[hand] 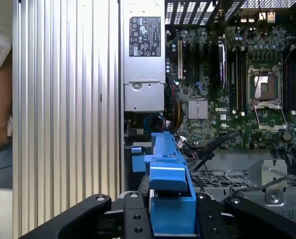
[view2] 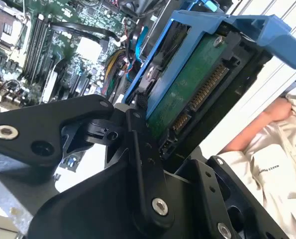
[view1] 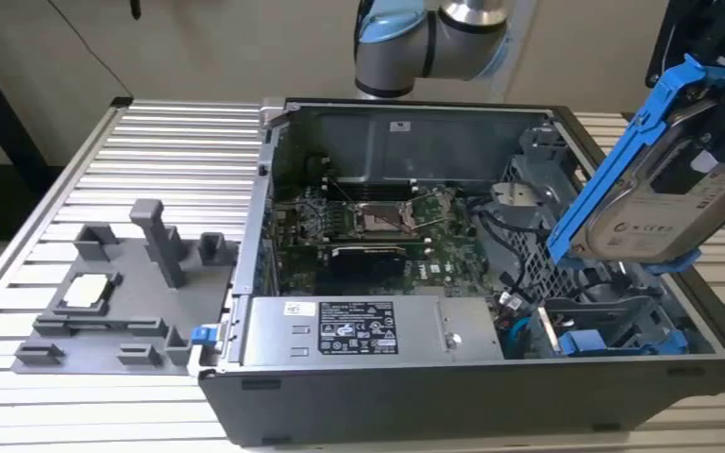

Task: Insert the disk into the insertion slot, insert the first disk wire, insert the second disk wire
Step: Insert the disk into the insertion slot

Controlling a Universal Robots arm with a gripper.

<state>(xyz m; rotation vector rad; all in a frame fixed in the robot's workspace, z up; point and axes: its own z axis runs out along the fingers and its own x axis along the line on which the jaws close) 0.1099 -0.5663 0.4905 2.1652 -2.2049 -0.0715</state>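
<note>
**Disk gripped and upright above the bay, not yet seated**

You are on the first step. The fingers (hand: 133, 219) are closed on the disk (view1: 665, 203), one clamped against each broad face of its blue carrier frame, as both wrist views show. The disk hangs nearly upright, clear of the case. The insertion slot (view1: 596, 313) lies below the fingers, well apart from the disk. The disk's connector edge (view2: 207, 87) is bare, so I judge neither wire is in.

As I read it, seating the disk calls for lining it up over the slot and squaring the frame with the bay walls. The bay looks barely wider than the carrier.

Sweeping from the exterior view's left:
- **Fixture tray:** the grey fixture tray (view1: 110, 293) sits on the ribbed tabletop (view1: 148, 151), far from the fingers and no concern.
- **Power-supply box and motherboard:** the silver power-supply box (view1: 350, 330) and the motherboard (view1: 376, 226) are nearer, inside the case, but off to the side of the fingers.
- **Cables:** the dark cables (view1: 514, 226) run just beside the bay, below the fingers. These are the likeliest snag.
- **Second carrier:** another blue carrier (view1: 615, 342) sits low in the cage. I cannot tell which compartment it fills.

A person's sleeve (view2: 282, 169) is well clear of the fingers, on the side away from the case.
</note>
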